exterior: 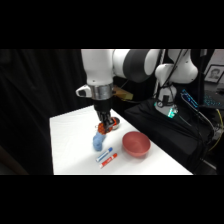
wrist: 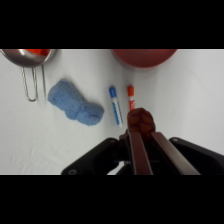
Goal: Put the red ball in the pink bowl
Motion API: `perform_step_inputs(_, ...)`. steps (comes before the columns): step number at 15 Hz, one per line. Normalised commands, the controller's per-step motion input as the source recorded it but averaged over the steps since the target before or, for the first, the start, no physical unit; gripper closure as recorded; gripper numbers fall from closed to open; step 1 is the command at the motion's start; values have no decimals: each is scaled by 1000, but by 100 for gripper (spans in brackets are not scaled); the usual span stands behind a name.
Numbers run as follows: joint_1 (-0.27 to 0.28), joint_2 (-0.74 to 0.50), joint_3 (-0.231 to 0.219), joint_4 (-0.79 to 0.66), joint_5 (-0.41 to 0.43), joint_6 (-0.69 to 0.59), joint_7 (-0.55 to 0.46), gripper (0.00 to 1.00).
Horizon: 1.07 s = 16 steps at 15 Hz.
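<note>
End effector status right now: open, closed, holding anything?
End effector: closed on the small mottled red-orange ball, held above the white table.

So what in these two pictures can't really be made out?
- Pink bowl: in the wrist view the top edge cuts off most of it.
- Silver bowl: wrist view, cut by the top edge; only a bit of the red thing inside shows.
- Red ball: its lower part sits behind the pincer fingers.
- Markers: side view, too small to read any print.
- Arm's middle: side view, above the top edge.
</note>
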Motion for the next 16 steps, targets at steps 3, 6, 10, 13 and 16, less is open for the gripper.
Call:
perform_step_inputs(3, 20, -566, 93, -678, 4, 244, 113, 97)
perform_step_inputs(6, 14, -449, 78, -542, 37, 246, 82, 97)
perform_step_inputs(10, 12, -234, 60, -409, 56, 332, 20, 97)
perform_step_inputs(13, 28, -132, 55, -336, 53, 360, 13, 97)
perform_step_inputs(16, 36, -111, 42, -300, 94, 320, -25, 97)
